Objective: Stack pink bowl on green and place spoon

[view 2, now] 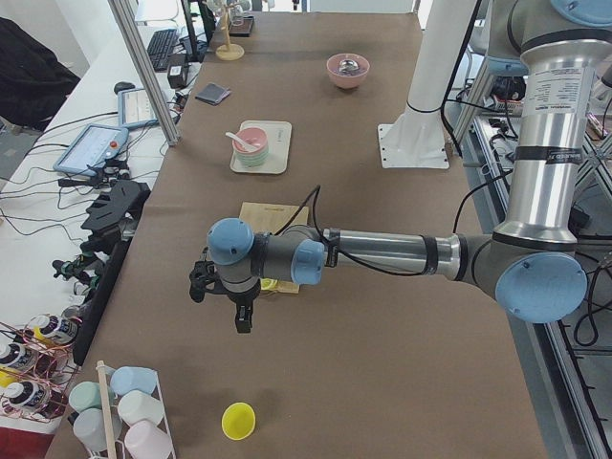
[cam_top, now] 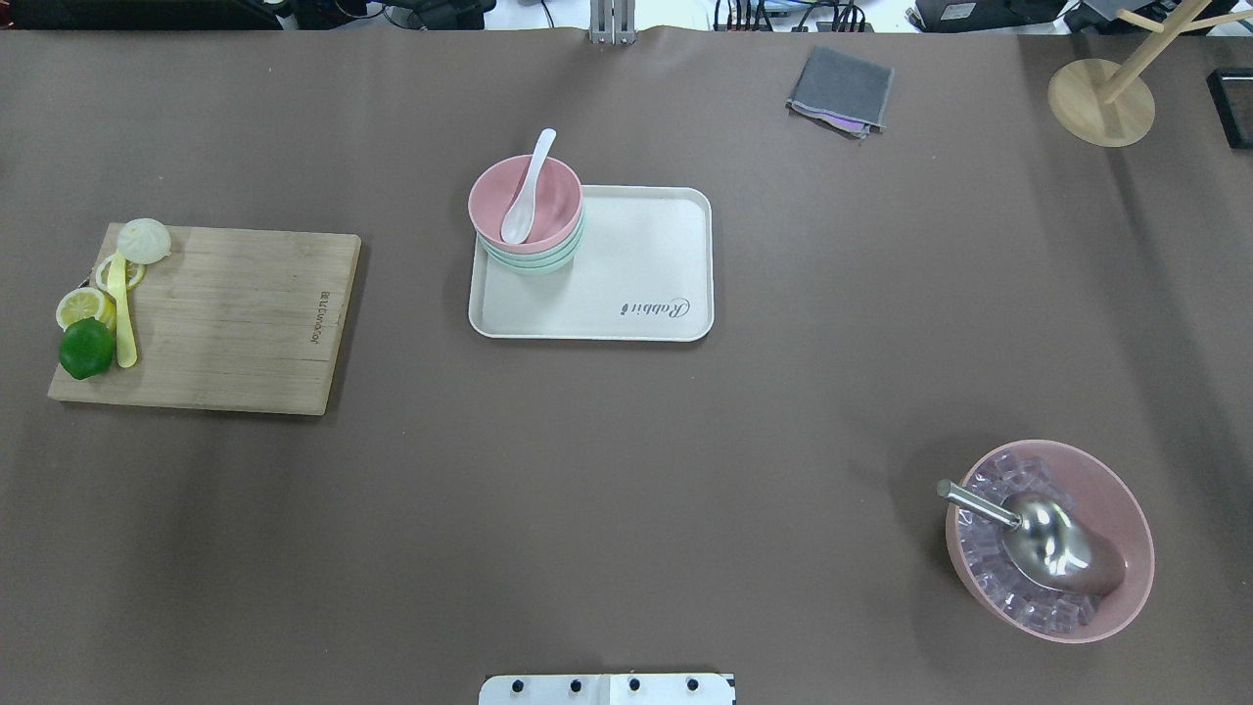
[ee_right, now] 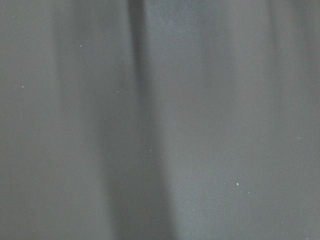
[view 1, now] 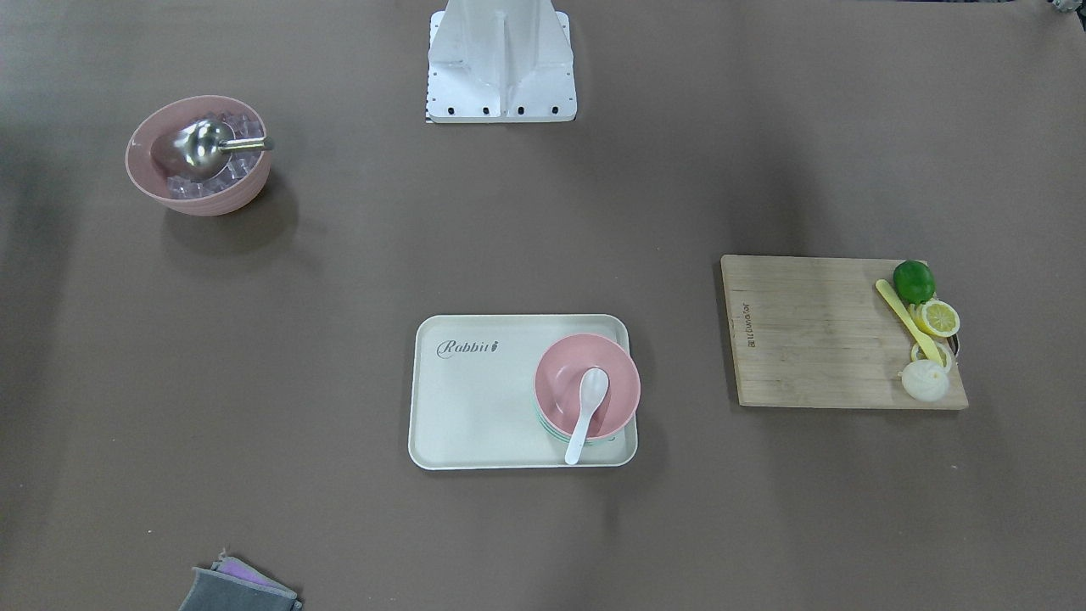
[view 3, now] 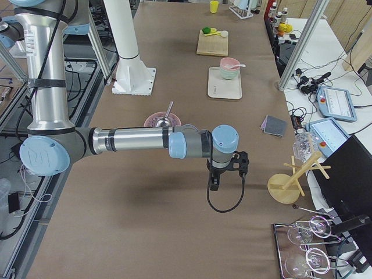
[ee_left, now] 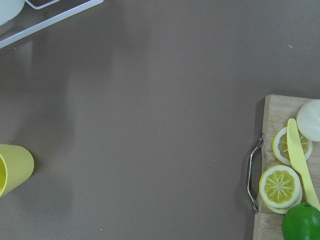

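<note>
Here the left gripper [view 2: 220, 287] hangs over bare table, apparently just off the cutting board [cam_top: 225, 313], and the right gripper [view 3: 228, 164] hangs above the table's other end. Both show only from the side, so I cannot tell whether their fingers are apart or together. Well away from both, the pink bowl [view 1: 564, 373] sits nested on the green [cam_top: 533, 258] stack in a corner of the tray [view 1: 475, 407]. The spoon [view 1: 587, 407] lies in it, with its handle over the rim.

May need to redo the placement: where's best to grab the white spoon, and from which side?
Probably by the handle of the spoon: it juts past the far rim of the pink bowl, away from the robot, while the scoop lies low inside. Come from above, closing across the narrow handle.
</note>
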Available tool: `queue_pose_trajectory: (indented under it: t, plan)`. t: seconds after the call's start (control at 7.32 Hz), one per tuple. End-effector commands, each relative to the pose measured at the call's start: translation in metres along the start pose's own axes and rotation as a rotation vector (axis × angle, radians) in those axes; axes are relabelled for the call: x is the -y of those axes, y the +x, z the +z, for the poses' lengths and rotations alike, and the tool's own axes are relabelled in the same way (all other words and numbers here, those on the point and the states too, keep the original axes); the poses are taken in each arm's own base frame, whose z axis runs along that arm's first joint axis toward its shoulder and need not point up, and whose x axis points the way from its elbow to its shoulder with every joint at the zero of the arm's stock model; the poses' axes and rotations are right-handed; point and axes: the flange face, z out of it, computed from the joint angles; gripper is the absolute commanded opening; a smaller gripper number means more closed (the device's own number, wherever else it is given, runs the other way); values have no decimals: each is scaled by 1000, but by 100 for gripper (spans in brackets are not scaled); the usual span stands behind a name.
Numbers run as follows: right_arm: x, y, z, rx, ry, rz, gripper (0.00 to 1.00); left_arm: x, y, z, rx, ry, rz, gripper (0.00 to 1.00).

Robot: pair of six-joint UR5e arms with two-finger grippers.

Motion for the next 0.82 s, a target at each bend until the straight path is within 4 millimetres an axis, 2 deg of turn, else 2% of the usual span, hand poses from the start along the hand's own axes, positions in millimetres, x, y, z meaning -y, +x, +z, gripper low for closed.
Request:
queue_pose_trajectory:
  t: [0.0,0.68]
  plan:
    - [1,-2,-1,0,1,-3,100,-1,-1,0,0,-1,-1,98]
    - [2,-8,-7,2,14,-15,100,1,2,-2,-3,3,5,98]
